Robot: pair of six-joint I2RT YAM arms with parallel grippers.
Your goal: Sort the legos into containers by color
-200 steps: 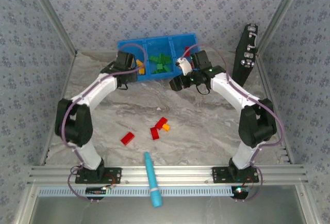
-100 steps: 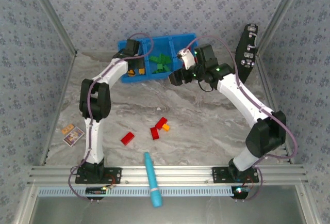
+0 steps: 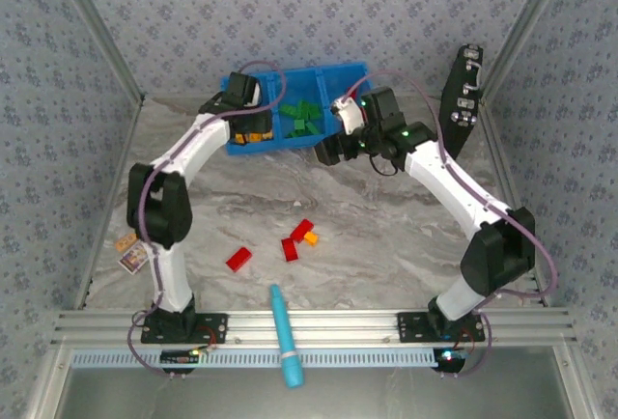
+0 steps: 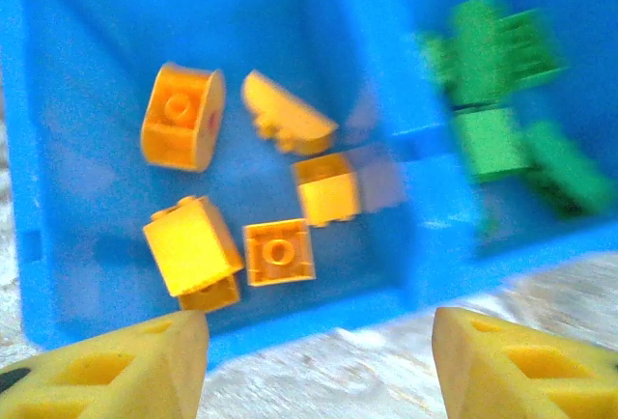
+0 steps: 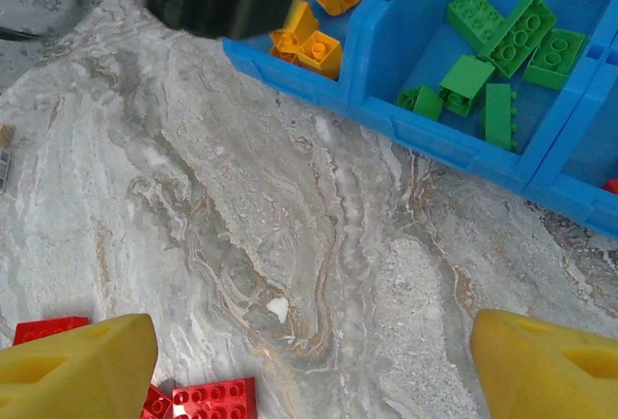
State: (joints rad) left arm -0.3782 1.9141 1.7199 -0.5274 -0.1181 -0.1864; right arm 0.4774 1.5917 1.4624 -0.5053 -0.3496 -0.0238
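Note:
The blue tray of containers [image 3: 319,79] sits at the back of the table. Its left compartment [image 4: 87,178] holds several orange legos [image 4: 193,245], and the middle one holds green legos [image 4: 488,139]. My left gripper [image 4: 319,371] hovers open over the tray's near wall with nothing between its fingers. My right gripper [image 5: 314,371] is open and empty above bare table in front of the tray. Red legos [image 5: 214,400] lie just short of its left finger. In the top view three red legos [image 3: 238,259] and one orange lego [image 3: 310,238] lie mid-table.
A teal stick [image 3: 286,334] lies across the front rail. An upright black case [image 3: 462,100] stands at the back right, close to the right arm. A small card [image 3: 130,250] lies by the left wall. Patterned walls close in the table.
The left arm has stretched out to the tray's left compartment and its jaws have widened. The right arm's elbow swung out to the right, and its jaws opened further.

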